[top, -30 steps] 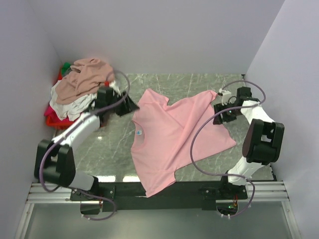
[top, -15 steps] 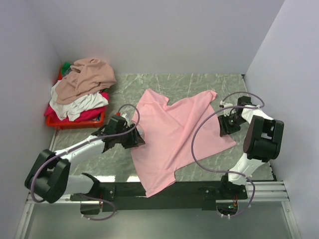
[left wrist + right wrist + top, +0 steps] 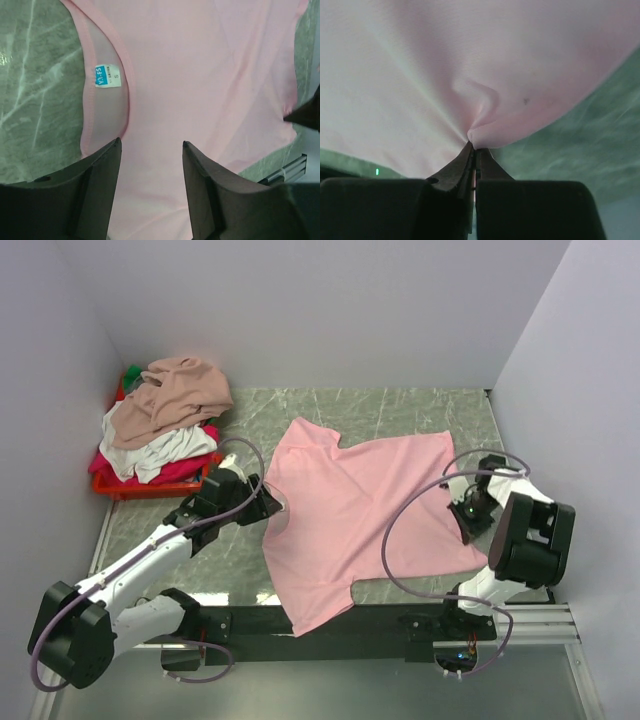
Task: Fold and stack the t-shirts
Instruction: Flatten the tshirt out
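Shirts [image 3: 160,420] sit heaped on the red basket [image 3: 108,486] at far left, awaiting their turn. The left tool [image 3: 151,146] hovers, fingers apart, over the collar [image 3: 129,90] of the pink t-shirt [image 3: 350,510] spread on the tabletop [image 3: 400,410], while the right tool [image 3: 474,148] is clamped on its right edge, likely tugging it flat.

I saw the pink t-shirt [image 3: 350,510] spread flat between my left gripper [image 3: 268,506] at its collar and right gripper [image 3: 467,520] at its right edge.
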You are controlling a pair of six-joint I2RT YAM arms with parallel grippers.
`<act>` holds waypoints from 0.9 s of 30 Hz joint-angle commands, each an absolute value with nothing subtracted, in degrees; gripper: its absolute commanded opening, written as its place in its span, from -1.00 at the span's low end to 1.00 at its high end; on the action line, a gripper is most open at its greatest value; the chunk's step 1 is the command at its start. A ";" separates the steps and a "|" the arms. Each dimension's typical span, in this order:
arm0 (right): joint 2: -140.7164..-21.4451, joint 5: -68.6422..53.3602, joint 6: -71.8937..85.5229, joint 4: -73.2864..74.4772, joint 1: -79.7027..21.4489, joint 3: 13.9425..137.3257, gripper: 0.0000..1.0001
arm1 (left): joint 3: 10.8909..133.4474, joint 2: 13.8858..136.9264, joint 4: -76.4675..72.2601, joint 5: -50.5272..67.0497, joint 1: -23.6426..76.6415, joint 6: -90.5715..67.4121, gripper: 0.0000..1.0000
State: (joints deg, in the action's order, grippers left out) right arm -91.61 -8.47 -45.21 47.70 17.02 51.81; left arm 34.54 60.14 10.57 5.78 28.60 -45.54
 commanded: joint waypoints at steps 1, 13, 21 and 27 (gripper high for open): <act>-85.79 -1.06 -52.11 56.42 18.98 48.52 -1.00 | 36.74 59.24 7.74 2.64 28.65 -43.68 0.18; -93.32 -29.15 -41.94 59.51 21.09 80.11 0.21 | 52.02 74.87 3.35 12.97 16.91 -37.44 0.56; -115.91 -36.74 -19.17 45.62 18.20 100.00 0.21 | 85.73 105.48 10.33 22.06 10.46 -32.01 0.50; -124.45 -35.60 -16.26 44.82 17.84 109.86 0.21 | 118.71 131.17 24.68 20.31 10.37 -23.12 0.35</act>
State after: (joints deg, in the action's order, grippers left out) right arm -124.40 -34.11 -20.47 46.94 18.02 105.01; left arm 108.57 123.09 15.07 19.07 10.17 -29.41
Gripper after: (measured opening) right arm 0.605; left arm 0.685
